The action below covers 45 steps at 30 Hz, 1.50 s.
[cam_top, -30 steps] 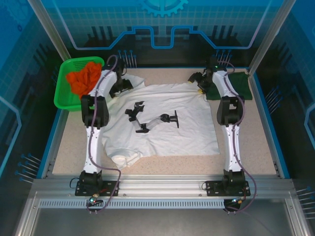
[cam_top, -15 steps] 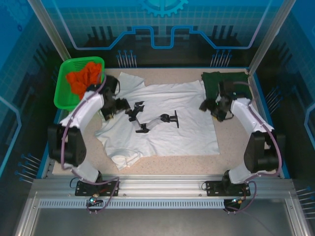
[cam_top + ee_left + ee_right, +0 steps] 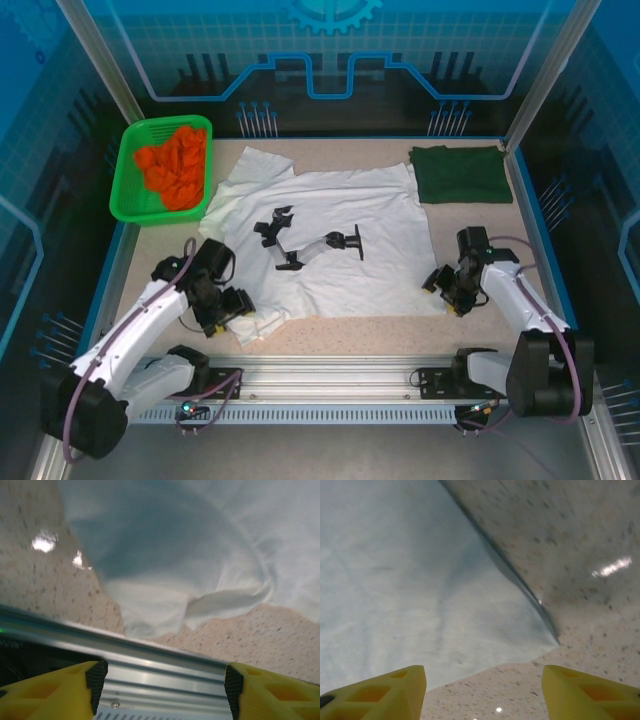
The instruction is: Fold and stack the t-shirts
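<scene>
Open, empty left claw [image 3: 228,306] sits at the bunched near-left corner of the white t-shirt [image 3: 370,215], which is spread on the bench [image 3: 150,255]. Open, empty right claw [image 3: 447,290] is at its near-right corner, and the dark green t-shirt [image 3: 462,173] lies folded far right. Likely starting the white fold; next calls for pinching both corners.

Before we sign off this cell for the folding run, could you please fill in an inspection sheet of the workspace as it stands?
Surface: speckled beige table, no spills seen.
Job's things: white t-shirt spread mid-table, its near-left corner bunched; dark green t-shirt folded at the far right corner.
Clutter: green mesh basket at the far left, holding orange cloth.
Grippers: left gripper open by the white shirt's bunched corner; right gripper open by its near-right corner; neither holds anything.
Cables: purple cable along each arm, no snag seen.
Surroundings: aluminium rail at the near edge; blue enclosure walls.
</scene>
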Available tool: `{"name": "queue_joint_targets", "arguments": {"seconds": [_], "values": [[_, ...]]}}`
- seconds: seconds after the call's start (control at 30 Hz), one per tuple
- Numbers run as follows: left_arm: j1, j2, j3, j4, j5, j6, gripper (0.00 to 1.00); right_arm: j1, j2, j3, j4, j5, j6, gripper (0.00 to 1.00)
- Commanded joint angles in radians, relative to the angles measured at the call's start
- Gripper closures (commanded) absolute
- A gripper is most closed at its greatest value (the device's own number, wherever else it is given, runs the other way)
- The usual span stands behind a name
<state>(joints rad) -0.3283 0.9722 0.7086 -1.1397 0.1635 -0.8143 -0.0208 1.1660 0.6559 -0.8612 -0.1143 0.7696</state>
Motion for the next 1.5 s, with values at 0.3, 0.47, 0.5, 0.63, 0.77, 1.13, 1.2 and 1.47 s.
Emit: {"name": "queue_joint_targets", "arguments": {"seconds": [0.3,0.47,0.5,0.63,0.77,1.13,1.2,1.47], "values": [[-0.063,-0.075,-0.213,0.114,0.208,-0.115,0.36,-0.073,-0.101,-0.170,0.050,-0.060,0.089,0.41],[-0.063,-0.049,-0.239,0.186,0.219,-0.105,0.38,-0.086,-0.075,-0.163,0.080,-0.051,0.066,0.44],[-0.064,-0.046,-0.241,0.196,0.218,-0.107,0.38,-0.091,-0.073,-0.164,0.086,-0.050,0.062,0.44],[-0.072,-0.022,-0.255,0.243,0.220,-0.111,0.38,-0.097,-0.061,-0.162,0.109,-0.050,0.048,0.50],[-0.091,-0.007,-0.261,0.254,0.195,-0.119,0.41,-0.106,-0.039,-0.156,0.120,-0.041,0.020,0.57],[-0.099,-0.006,-0.240,0.236,0.028,-0.160,0.49,-0.108,-0.022,-0.158,0.147,-0.019,-0.012,0.70],[-0.101,-0.004,-0.238,0.252,0.014,-0.167,0.52,-0.108,-0.016,-0.154,0.153,-0.021,-0.014,0.72],[-0.102,0.038,-0.199,0.304,-0.010,-0.166,0.48,-0.108,-0.002,-0.141,0.152,-0.030,-0.029,0.75]]}}
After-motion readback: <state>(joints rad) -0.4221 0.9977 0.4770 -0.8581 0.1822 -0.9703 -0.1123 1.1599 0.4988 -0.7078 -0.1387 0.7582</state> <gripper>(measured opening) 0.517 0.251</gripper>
